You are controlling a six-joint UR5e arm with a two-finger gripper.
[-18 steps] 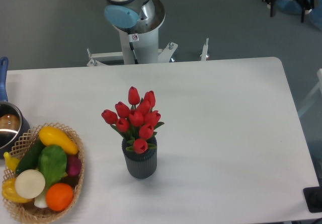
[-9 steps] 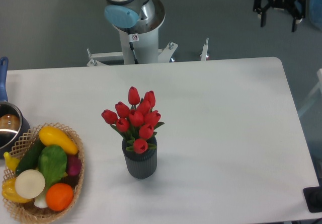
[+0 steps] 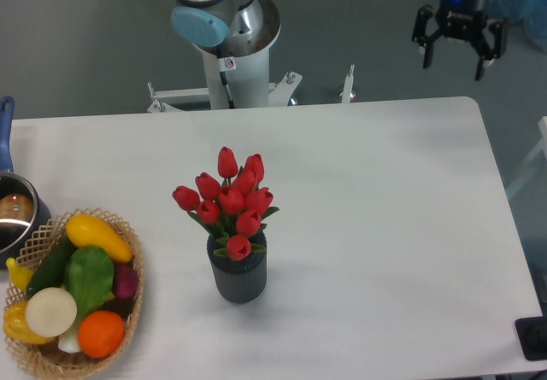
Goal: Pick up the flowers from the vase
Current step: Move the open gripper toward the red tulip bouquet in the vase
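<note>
A wicker basket (image 3: 128, 312) of vegetables sits near-left on the white table (image 3: 385, 226), a metal pot (image 3: 13, 218) at the left edge; neither blocks the one vase (image 3: 238, 273), mid-table, holding about nine red flowers (image 3: 229, 201). The single gripper (image 3: 454, 60), fingers spread and empty, hangs beyond the far-right corner, lower and further left than half a second ago. The flowers are unmoved.
</note>
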